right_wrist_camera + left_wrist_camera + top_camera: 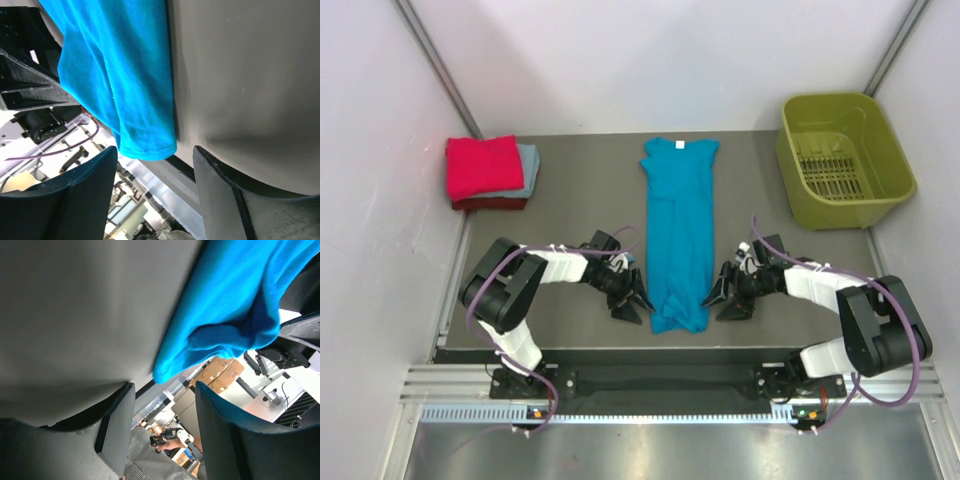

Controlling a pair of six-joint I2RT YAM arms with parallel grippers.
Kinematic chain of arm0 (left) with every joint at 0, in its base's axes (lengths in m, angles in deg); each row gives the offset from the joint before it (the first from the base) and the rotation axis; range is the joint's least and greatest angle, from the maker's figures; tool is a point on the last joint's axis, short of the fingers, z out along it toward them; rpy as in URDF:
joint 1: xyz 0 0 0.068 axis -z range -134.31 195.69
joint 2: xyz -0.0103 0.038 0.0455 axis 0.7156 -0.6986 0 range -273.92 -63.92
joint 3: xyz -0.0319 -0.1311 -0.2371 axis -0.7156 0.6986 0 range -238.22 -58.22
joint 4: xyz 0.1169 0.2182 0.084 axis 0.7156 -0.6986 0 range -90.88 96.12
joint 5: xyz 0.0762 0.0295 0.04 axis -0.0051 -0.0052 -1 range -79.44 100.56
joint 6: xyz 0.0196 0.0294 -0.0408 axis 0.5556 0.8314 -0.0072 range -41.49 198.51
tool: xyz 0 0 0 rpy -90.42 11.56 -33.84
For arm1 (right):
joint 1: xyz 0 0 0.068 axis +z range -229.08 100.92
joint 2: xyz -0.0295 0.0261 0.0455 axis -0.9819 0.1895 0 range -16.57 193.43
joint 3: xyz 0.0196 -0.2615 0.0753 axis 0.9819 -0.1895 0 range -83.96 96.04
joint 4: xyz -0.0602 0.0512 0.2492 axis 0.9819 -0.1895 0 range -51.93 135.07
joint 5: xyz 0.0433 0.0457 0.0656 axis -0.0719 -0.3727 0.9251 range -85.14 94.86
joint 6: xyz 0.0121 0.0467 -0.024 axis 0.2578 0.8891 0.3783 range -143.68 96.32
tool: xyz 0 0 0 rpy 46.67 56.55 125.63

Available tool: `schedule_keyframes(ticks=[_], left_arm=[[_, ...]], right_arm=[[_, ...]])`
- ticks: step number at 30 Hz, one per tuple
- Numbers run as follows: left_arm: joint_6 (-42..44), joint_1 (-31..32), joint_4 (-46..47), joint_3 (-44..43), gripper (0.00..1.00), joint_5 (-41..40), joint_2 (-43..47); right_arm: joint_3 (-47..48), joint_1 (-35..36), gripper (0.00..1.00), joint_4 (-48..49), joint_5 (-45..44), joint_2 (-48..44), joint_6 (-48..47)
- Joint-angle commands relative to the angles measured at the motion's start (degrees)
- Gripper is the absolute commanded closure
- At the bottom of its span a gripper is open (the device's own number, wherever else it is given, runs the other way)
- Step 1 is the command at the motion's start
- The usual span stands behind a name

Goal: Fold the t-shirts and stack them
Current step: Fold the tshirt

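Only overhead shows red shirt (483, 166) and basket (803, 195).

The overhead camera sat high above and behind me and looked down and forward over the whole desk (580, 190), far enough off to take in the teal shirt (678, 230) lying along its middle. My left wrist camera rode low, just behind the left fingers (117, 430), and looked close along the desk towards the shirt's near hem. The right wrist camera did the same past the right fingers (75, 200) from the other side. All three views shared that near hem of the shirt.
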Motion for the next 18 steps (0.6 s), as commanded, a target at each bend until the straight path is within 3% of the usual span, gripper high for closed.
schedule_keyframes(ticks=[1,7,12,18], left_arm=[[-0.5,1.0,2.9,-1.1,0.43,-4.7,-2.8],[-0.7,1.8,2.2,-1.7,0.45,-5.7,-3.6],[-1.5,1.8,2.3,-0.5,0.54,-6.3,-2.8],[-1.7,2.9,2.2,-1.0,0.57,-6.6,-3.6]], right_arm=[[-0.7,1.5,0.38,3.5,1.7,0.4,2.0],[-0.1,4.8,0.42,5.2,2.3,3.0,3.6],[1.7,7.8,0.49,7.0,1.9,5.6,4.9],[3.2,8.2,0.50,5.9,0.6,6.3,4.8]])
